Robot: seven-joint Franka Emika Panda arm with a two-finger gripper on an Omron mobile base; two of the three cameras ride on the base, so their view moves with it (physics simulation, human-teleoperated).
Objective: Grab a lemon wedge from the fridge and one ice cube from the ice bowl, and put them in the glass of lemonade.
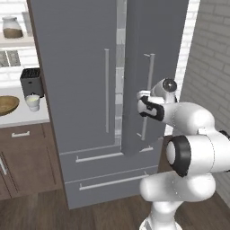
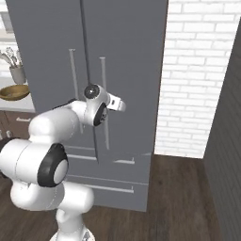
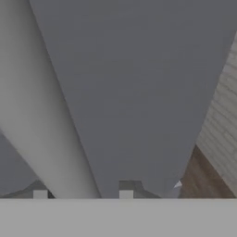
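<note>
Left base view: the tool (image 1: pixel 143 95) is at the long bar handle (image 1: pixel 147 96) of the fridge's (image 1: pixel 81 67) right door (image 1: pixel 155 54), about halfway down the bar. That door stands slightly ajar – a pale strip shows between it and the left door. On the worktop (image 1: pixel 22 120) to the fridge's left, the glass of lemonade (image 1: pixel 32 102) stands in front of a dark toaster (image 1: pixel 30 81), with the ice bowl (image 1: pixel 6 105) just beside it at the frame's edge. A jar (image 1: pixel 12 27) sits on a shelf above

Right base view: the arm reaches across the fridge front and the tool (image 2: pixel 121 105) lies near the right door's handle (image 2: pixel 104 103). The ice bowl (image 2: pixel 13 92) rests on the worktop at far left, a grey utensil holder (image 2: pixel 17 73) behind it

Hand view: the two fingertips (image 3: pixel 126 193) stand either side of the pale bar handle (image 3: pixel 41 129) – the tool is open around it, not gripping it. Grey door panel lies behind, wooden floor (image 3: pixel 203 178) at lower right
</note>
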